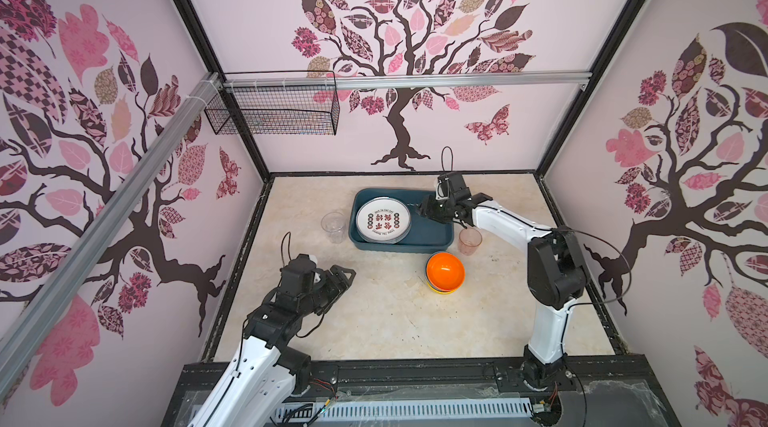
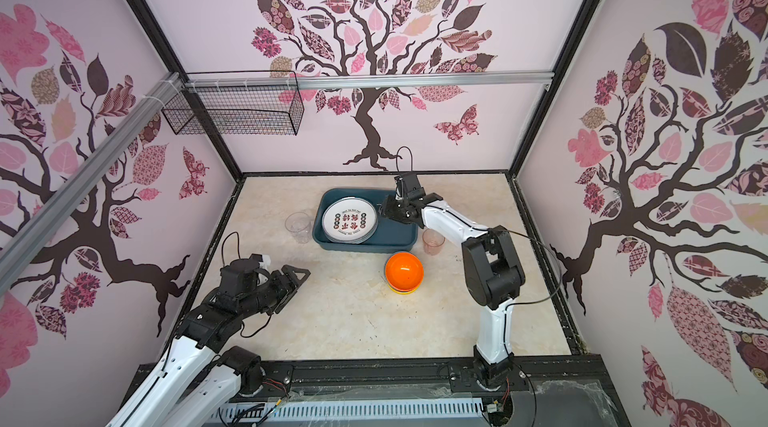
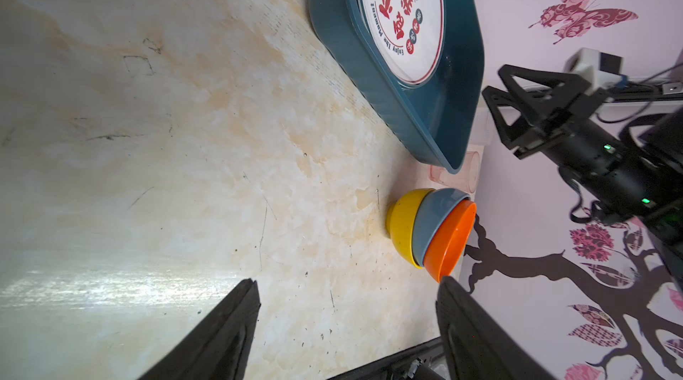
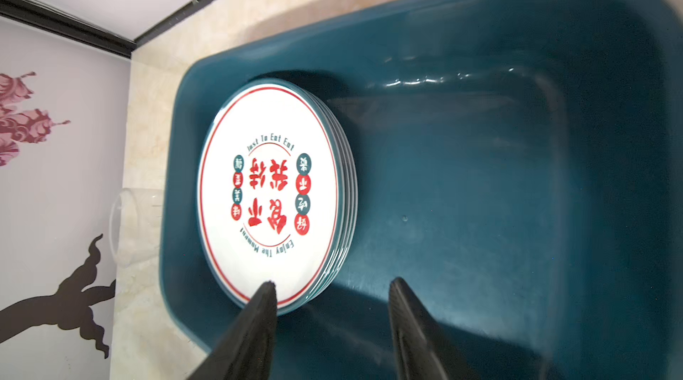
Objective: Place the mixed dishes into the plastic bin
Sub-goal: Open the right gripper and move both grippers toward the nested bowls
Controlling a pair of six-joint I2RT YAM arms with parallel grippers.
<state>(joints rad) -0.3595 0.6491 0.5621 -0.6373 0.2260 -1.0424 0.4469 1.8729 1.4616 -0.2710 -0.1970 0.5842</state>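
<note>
The plastic bin (image 1: pixel 432 238) (image 2: pixel 395 238) stands at the back middle of the table. A stack of white printed plates (image 1: pixel 382 219) (image 4: pixel 273 189) lies in its left half. My right gripper (image 1: pixel 422 209) (image 4: pixel 332 282) hovers open over the bin (image 4: pixel 480 193) beside the plates, with nothing between its fingers. A clear cup (image 1: pixel 333 226) (image 4: pixel 129 226) stands left of the bin and a pinkish cup (image 1: pixel 470 241) to its right. Nested bowls (image 1: pixel 444 272) (image 3: pixel 432 230), orange on top, sit in front of the bin. My left gripper (image 1: pixel 349 274) (image 3: pixel 347 285) is open and empty at the table's left, pointing toward the bowls.
A black wire basket (image 1: pixel 274 109) hangs from an aluminium rail (image 1: pixel 407 82) on the back wall, well above the table. Papered walls and a black frame close the table on three sides. Bare marbled tabletop (image 1: pixel 374 321) lies between my arms.
</note>
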